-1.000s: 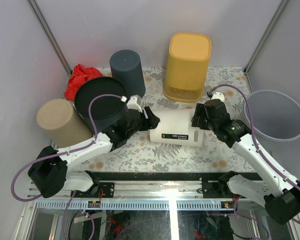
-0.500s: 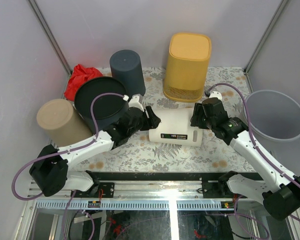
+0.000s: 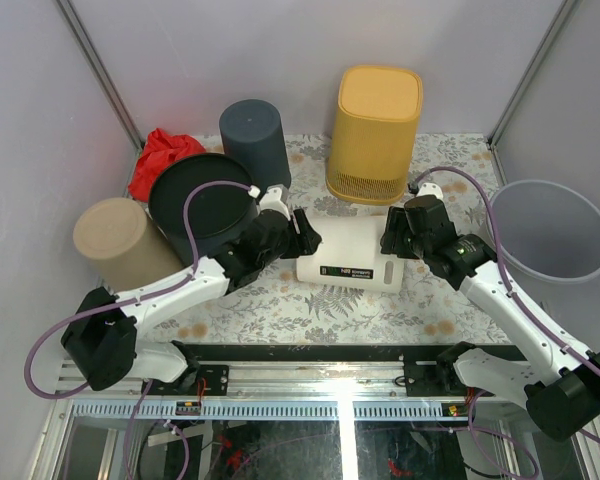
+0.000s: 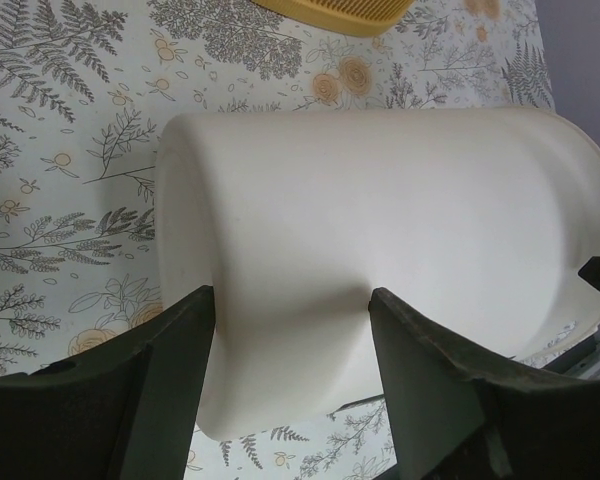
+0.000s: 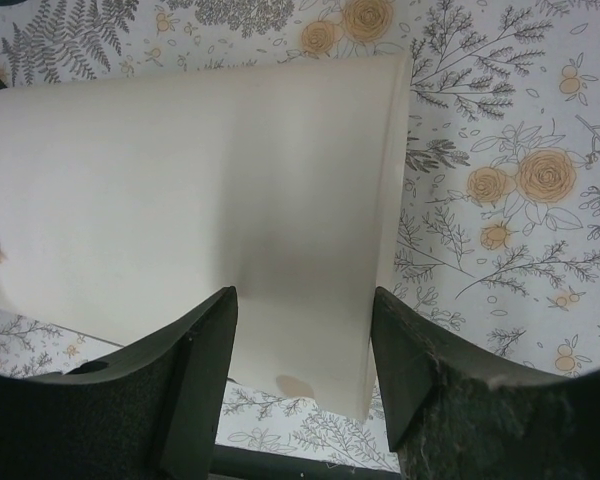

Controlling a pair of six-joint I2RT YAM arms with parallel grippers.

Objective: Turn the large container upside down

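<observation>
The large container [image 3: 350,250] is a white bin lying on its side in the middle of the floral table. Its closed end points left and its open rim points right. My left gripper [image 3: 305,235] is at the closed end. In the left wrist view its jaws [image 4: 292,295] stand open over the bin's white side [image 4: 380,230], which runs wider than the gap. My right gripper [image 3: 392,240] is at the rim end. Its jaws [image 5: 302,290] are open too, over the white wall [image 5: 200,190] just inside the rim. Neither pair of jaws is closed on the bin.
A yellow bin [image 3: 375,130] stands just behind the white one, with a dark grey bin [image 3: 255,140] to its left. A black bin [image 3: 200,200], a tan bin [image 3: 125,245] and a red cloth [image 3: 160,155] crowd the left. A translucent grey basket [image 3: 555,230] sits at the right edge.
My left gripper has moved right, onto the bin's closed end, and its jaws have narrowed slightly. The right arm has edged left and back. The white bin has shifted a little to the left.
</observation>
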